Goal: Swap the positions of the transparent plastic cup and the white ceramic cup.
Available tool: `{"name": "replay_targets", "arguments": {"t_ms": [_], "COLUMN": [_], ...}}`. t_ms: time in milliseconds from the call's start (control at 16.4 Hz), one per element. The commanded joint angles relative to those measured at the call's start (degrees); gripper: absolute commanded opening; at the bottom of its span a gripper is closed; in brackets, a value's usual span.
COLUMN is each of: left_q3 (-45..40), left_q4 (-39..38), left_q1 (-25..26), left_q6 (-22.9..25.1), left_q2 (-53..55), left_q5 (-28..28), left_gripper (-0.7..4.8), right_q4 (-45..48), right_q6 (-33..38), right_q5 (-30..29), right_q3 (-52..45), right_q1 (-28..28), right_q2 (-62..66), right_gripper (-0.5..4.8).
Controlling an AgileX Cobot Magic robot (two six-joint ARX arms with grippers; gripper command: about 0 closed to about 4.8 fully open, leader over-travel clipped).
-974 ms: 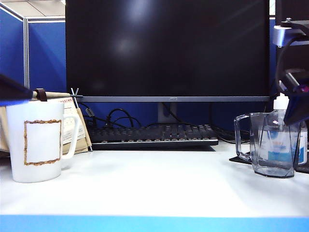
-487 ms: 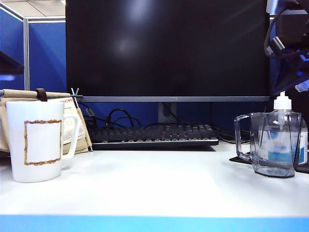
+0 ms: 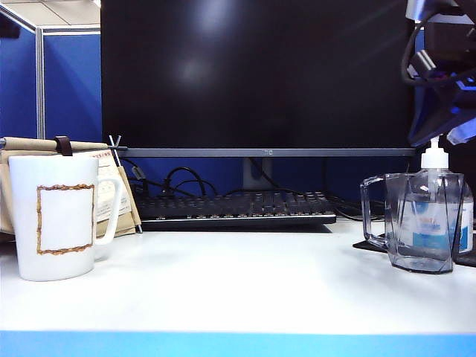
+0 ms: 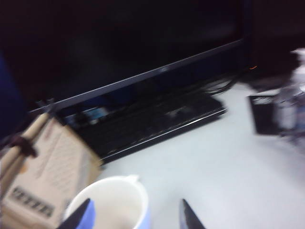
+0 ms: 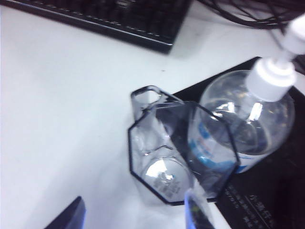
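The white ceramic cup [image 3: 56, 216] stands upright near the front of the counter [image 3: 245, 290] on the left side, with its handle turned toward the middle and the brown-gold rectangle facing the exterior camera. From the left wrist view its inside looks empty [image 4: 110, 208], though this picture is blurred. The left end effector [image 4: 135, 215] is above the cup: one fingertip [image 4: 81, 217] shows at one side of the rim and the other beside it, and the two stand well apart, so it is open and grips nothing. No finger touches the cup as far as I can tell.

The transparent plastic cup [image 3: 416, 222] stands upright on the right side of the counter, its squarish handle pointing toward the middle. The right wrist view looks down into it [image 5: 178, 157]; it holds nothing, and the faceted bottom is seen through the opening. The right end effector [image 5: 131, 214] hangs above it, raised over the rim [image 3: 446, 111], with its fingers apart, open and empty, not touching the cup.

Just behind this cup is a clear pump bottle [image 5: 255, 114] with a white pump and a blue label, standing on a black mat [image 5: 267, 200]. Further back lie a black keyboard [image 3: 234, 207] and then a dark monitor [image 3: 256, 74]. Behind the white cup is a tan calendar stand [image 4: 47, 176].
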Motion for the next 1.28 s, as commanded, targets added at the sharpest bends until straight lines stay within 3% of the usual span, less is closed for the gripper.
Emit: {"name": "replay_targets", "arguments": {"t_ms": [61, 365, 548, 730, 974, 1095, 1278], "left_q3": [0.39, 0.5, 0.55, 2.38, 5.46, 5.46, 5.46], "left_q4": [1.29, 16.61, 30.21, 41.72, 41.57, 41.44, 40.39], "left_q1": [0.07, 0.07, 0.07, 0.02, -1.33, -1.33, -1.64], "left_q6": [0.72, -8.0, -15.91, -22.21, -24.22, -26.77, -26.97], "left_q2": [2.29, 20.94, 36.44, 50.07, 55.71, 55.71, 55.84], "left_q5": [-2.27, 5.6, 8.11, 16.81, 17.73, 17.55, 16.26], "left_gripper": [2.38, 2.37, 2.37, 2.37, 2.31, 1.79, 1.74], "right_q4": [1.31, 3.89, 4.11, 4.11, 4.37, 4.37, 4.37], "right_q6": [0.33, 1.57, 1.55, 1.51, 1.49, 1.33, 1.05], "right_q5": [-1.27, -2.91, -2.89, -2.91, -2.91, -2.86, -2.89], "right_q3": [0.37, 0.37, 0.37, 0.37, 0.37, 0.37, 0.37], "right_q1": [0.09, 0.09, 0.11, 0.09, 0.09, 0.09, 0.09], "right_q2": [-0.17, -0.15, -0.17, -0.15, -0.15, -0.17, -0.15], "right_gripper": [2.74, 2.74, 2.74, 2.74, 2.74, 2.74, 2.74]}}
